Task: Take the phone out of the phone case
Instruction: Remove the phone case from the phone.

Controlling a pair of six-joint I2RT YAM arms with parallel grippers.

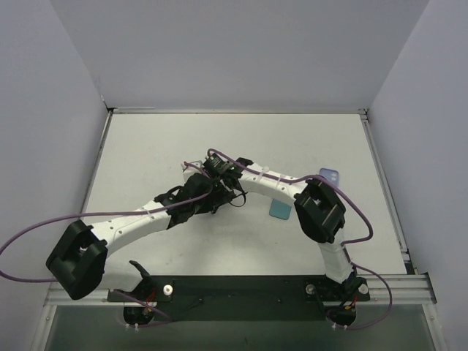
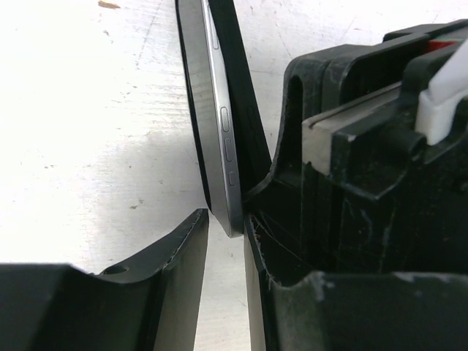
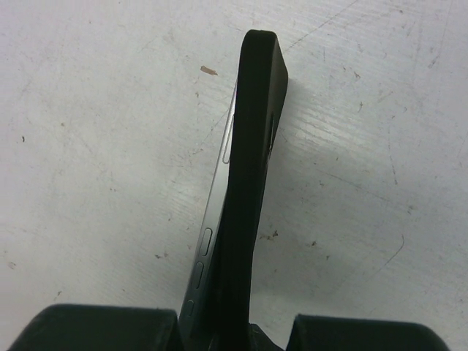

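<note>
Above the table centre, the phone was between L gripper's open fingers; the case, partly peeled, was clamped by R gripper.

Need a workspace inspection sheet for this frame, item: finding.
Surface: white table, scuffed and speckled.
Job's things: grey metal-edged phone partly out of black soft phone case, held on edge.
Clutter: teal rectangular case and lavender rectangular case beside the right arm.
Grippers: left tool open around the phone's end; right tool closed on the black case.
Cables: purple cables loop off both arms.
Surroundings: plain white walls.
</note>
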